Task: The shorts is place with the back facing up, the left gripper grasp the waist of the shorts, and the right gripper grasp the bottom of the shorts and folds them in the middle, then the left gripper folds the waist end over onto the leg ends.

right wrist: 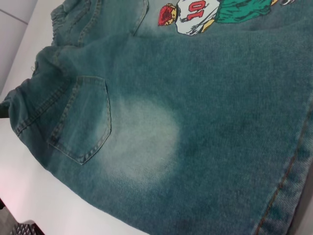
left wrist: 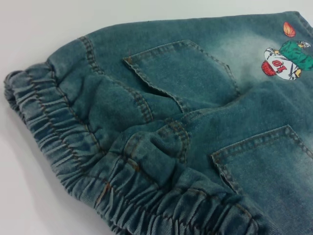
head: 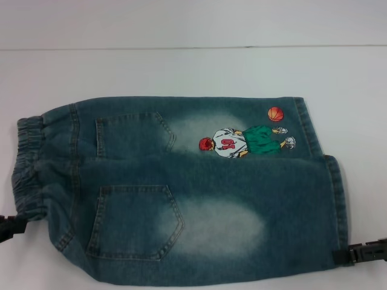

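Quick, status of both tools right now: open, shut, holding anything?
Left gripper: at the waistband corner of the shorts; shut, holding it.
Right gripper: at the near leg hem; open or shut, holding or not, cannot be told.

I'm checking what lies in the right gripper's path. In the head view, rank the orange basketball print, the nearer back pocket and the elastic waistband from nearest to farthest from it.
From the right gripper at the near leg hem:
1. Orange basketball print, on the far leg, right side.
2. Nearer back pocket, toward the left.
3. Elastic waistband, far left end, by the left gripper.

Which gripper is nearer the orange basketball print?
Right. The right gripper sits at the near leg hem, on the same end of the shorts as the basketball print; the left gripper is at the waistband end.
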